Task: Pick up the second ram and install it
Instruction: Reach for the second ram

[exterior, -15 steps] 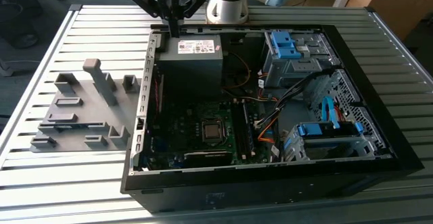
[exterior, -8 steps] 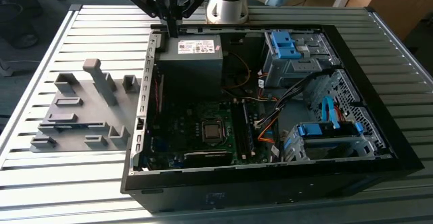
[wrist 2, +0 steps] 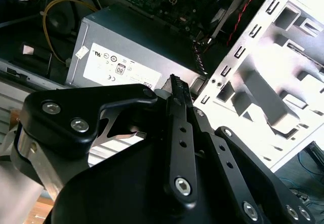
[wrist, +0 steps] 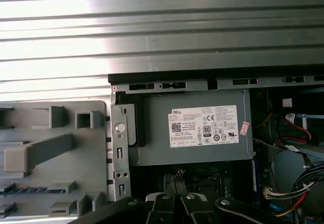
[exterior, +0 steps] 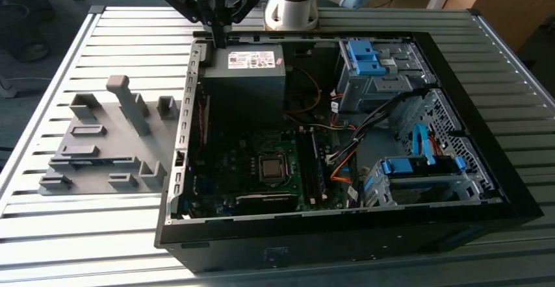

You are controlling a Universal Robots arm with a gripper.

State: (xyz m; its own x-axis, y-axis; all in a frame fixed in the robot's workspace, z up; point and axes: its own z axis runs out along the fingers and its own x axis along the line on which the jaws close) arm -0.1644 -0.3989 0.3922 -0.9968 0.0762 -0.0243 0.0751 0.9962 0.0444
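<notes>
Second ram (wrist: pixel 25 189) — edge-on in a grey tray (wrist: pixel 86 158) slot, outside the case wall from the power supply (exterior: pixel 245 73). Gripper (exterior: pixel 218 42) above the power supply's tray-side corner — fingers pressed together, empty.

Tool (exterior: pixel 217 42) hangs over the far corner of the open computer case (exterior: pixel 347 245), above the edge next to the power supply (exterior: pixel 247 79). Grey tray (exterior: pixel 113 141) with upright blocks lies on the slatted metal desk (exterior: pixel 130 40), just beside the case on the exterior view's left.
</notes>
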